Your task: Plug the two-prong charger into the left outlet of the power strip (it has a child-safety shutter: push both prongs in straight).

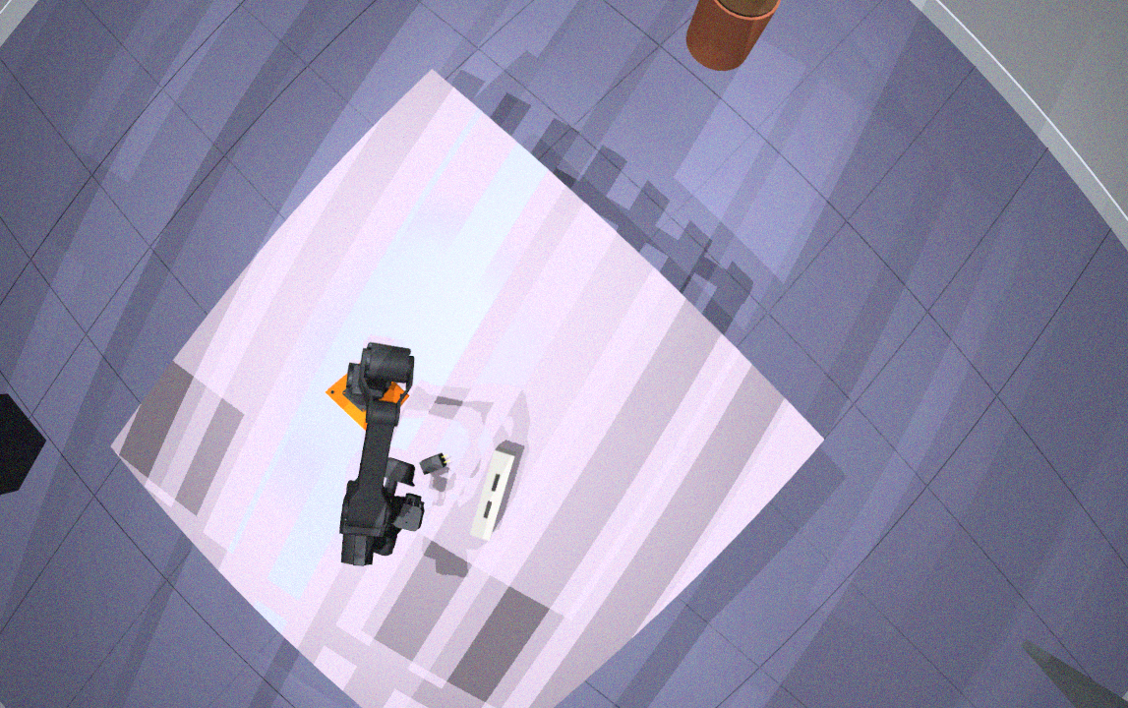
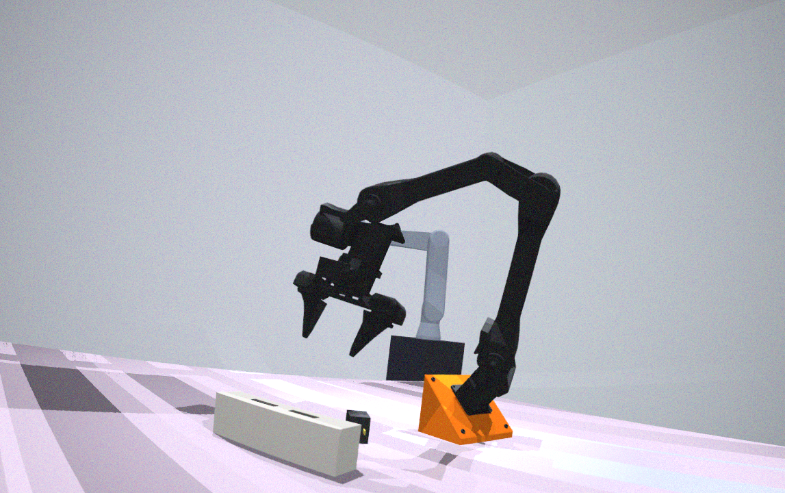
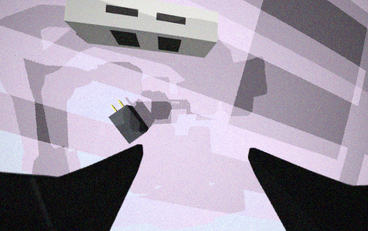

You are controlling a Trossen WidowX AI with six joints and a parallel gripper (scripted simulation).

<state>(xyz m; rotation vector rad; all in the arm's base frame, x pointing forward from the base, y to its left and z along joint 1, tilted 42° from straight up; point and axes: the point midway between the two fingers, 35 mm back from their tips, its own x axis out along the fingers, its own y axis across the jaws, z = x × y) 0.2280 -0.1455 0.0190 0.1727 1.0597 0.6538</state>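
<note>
The charger (image 1: pixel 433 463) (image 2: pixel 358 419) (image 3: pixel 127 124) is a small dark block on the table, with two yellow prongs angled toward the upper left in the wrist view. The white power strip (image 1: pixel 484 522) (image 2: pixel 285 436) (image 3: pixel 147 14) lies beyond it, with two slots on top. Two dark outlets are in its charger-facing side, the left outlet (image 3: pixel 124 38) and the right outlet (image 3: pixel 169 44). My gripper (image 1: pixel 416 503) (image 2: pixel 328 346) (image 3: pixel 195 151) is open and empty above the table. In the wrist view the charger lies ahead of the left finger, outside the gap, and the strip farther ahead.
My arm's orange base (image 1: pixel 341 397) (image 2: pixel 441 422) stands on the pale table (image 1: pixel 603 395). The strip is the tall obstacle beside the charger. A grey arm (image 2: pixel 436 275) on a dark block (image 2: pixel 424 358) shows behind. A terracotta pot (image 1: pixel 722 36) stands away from the table.
</note>
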